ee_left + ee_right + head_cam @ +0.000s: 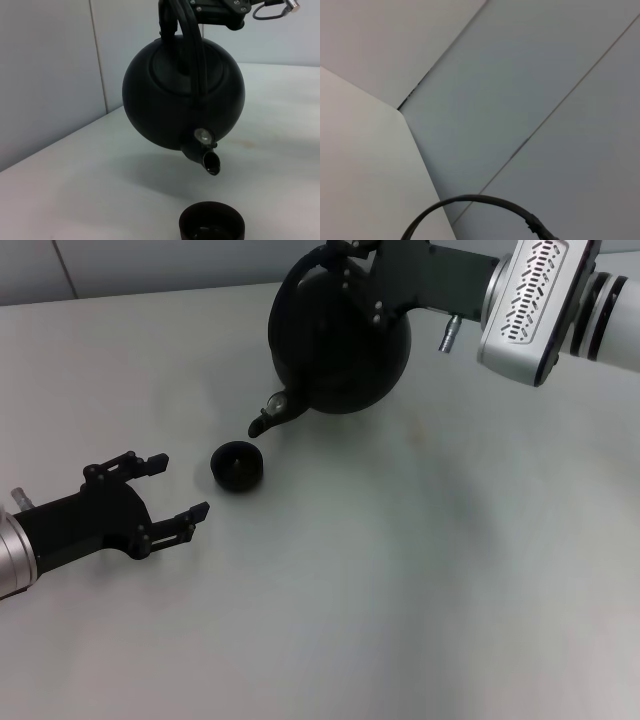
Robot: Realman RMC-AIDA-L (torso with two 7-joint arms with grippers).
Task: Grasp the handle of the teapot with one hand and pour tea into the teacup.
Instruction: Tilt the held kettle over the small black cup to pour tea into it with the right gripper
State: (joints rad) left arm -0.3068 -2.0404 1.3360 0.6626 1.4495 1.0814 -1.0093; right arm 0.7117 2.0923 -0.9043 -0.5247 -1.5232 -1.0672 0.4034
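Note:
The black teapot [335, 345] hangs in the air, tilted with its spout [268, 418] pointing down just above and beside the teacup [237, 466]. My right gripper [350, 255] is shut on the handle [190, 45] at the pot's top. The left wrist view shows the spout [207, 160] over the small dark cup [212, 222], which has some liquid in it. My left gripper [170, 490] is open and empty, low over the table to the left of the cup.
The pale table [420, 570] spreads wide around the cup. A grey panelled wall [45, 75] stands behind the table's far edge. The teapot's black handle arches through the right wrist view.

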